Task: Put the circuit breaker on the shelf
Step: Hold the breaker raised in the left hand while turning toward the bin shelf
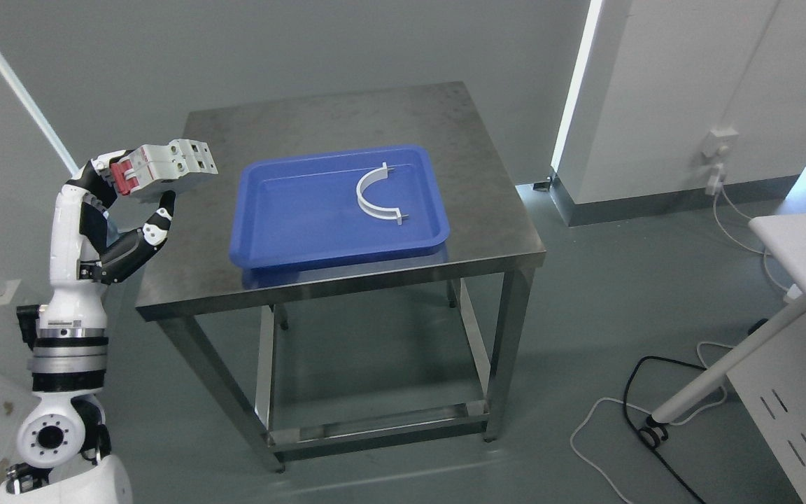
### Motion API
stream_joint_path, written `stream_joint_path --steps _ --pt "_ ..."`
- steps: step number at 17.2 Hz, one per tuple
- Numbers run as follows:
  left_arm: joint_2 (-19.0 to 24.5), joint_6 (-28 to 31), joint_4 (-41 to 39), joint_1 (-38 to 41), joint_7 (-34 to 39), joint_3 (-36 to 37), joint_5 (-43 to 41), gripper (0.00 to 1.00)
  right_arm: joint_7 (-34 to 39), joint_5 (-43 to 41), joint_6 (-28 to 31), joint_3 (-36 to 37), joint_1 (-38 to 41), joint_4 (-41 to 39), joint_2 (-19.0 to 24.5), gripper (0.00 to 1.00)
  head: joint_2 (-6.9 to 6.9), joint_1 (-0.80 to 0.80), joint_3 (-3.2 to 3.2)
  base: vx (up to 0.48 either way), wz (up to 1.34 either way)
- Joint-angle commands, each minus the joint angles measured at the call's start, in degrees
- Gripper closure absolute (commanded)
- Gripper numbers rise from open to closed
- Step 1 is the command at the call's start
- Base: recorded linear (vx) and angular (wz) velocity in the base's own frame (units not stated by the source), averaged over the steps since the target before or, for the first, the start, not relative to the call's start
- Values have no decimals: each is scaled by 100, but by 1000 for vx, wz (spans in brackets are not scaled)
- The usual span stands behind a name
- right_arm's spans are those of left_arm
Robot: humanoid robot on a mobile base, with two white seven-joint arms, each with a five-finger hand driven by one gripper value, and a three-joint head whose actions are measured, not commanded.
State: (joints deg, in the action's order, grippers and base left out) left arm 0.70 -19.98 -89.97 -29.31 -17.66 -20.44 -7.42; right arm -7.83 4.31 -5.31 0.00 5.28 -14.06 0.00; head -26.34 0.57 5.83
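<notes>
L arm is coming in from the lower left and reaching up beside the steel worktop (487, 203). L hand (126, 203) is clamping the circuit breaker (168, 166): upper fingers (99, 178) are wrapping over its left end by the red switches, and the thumb is pressing up from beneath. Breaker is sitting up in the air, lying roughly horizontal w/ its right end tilting slightly toward the worktop, hanging over the worktop's near-left edge, not touching it. Blue tray (291, 231) is resting on the worktop approx. in the middle, well apart from the breaker. Inside the tray, toward its right side, a white curved clip (369, 196) is lying flat. R arm isn't showing. White cable (606, 420) is trailing on the floor at lower right.
</notes>
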Motion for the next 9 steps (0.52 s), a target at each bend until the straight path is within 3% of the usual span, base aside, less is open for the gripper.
stream_joint_path --steps 1,9 --pt "30 108 -635 127 -19 -293 74 86 0 0 980 -114 -1 0 -100 0 0 0 0 -270 270" --pt "30 380 -785 -303 -141 -250 74 87 0 0 980 -114 -1 0 -100 0 0 0 0 -296 291"
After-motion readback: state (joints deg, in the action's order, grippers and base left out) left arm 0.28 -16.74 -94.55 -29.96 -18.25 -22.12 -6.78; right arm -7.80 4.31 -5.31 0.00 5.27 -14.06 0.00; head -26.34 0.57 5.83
